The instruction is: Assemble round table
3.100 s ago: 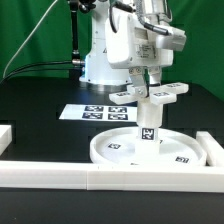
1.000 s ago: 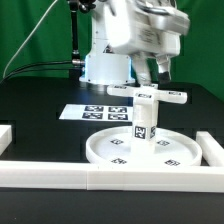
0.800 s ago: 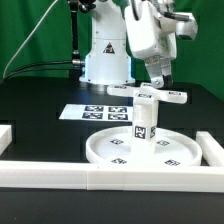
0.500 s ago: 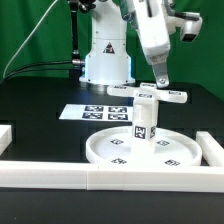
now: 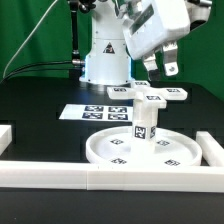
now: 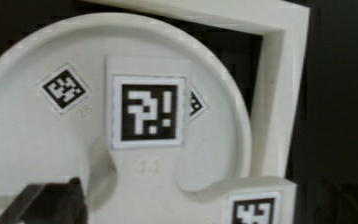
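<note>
- The marker board point(image 5: 95, 112) lies flat at the exterior view's left; it is not my concern.
- The round disc point(image 5: 100, 152) carries the leg point(image 5: 146, 124) upright on its middle, with the cross-shaped foot point(image 5: 152, 96) on top.
- I judge them to be light, stiff, smooth plastic (perhaps slippery); I would take the foot by one arm.
- My gripper point(image 5: 160, 70) hangs just above the foot, jaws apart, holding nothing.
- Whether the foot is fully seated I cannot tell; the wrist view is blurred.
</note>
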{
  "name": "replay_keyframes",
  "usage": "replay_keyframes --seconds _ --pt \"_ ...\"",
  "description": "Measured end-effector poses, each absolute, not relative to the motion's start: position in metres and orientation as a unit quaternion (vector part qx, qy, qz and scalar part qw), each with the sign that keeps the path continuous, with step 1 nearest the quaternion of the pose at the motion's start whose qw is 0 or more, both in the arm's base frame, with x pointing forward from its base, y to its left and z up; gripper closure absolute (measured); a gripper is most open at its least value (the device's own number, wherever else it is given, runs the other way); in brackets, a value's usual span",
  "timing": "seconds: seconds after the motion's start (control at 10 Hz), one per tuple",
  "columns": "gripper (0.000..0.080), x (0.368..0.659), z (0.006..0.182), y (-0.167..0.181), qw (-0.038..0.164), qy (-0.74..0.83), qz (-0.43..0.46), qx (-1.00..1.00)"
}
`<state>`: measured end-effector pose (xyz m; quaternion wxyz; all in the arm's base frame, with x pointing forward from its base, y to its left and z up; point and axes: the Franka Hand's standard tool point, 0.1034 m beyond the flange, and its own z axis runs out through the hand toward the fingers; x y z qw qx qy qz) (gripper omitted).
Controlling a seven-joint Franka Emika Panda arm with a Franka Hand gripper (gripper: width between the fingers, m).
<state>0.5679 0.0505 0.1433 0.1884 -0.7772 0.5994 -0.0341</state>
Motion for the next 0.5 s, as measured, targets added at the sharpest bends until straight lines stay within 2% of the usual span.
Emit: replay_keyframes --seconds 0.5 --pt "0.0151 0.5676 0.1437 0.0504 0.180 0.477 -0.066 -0.858"
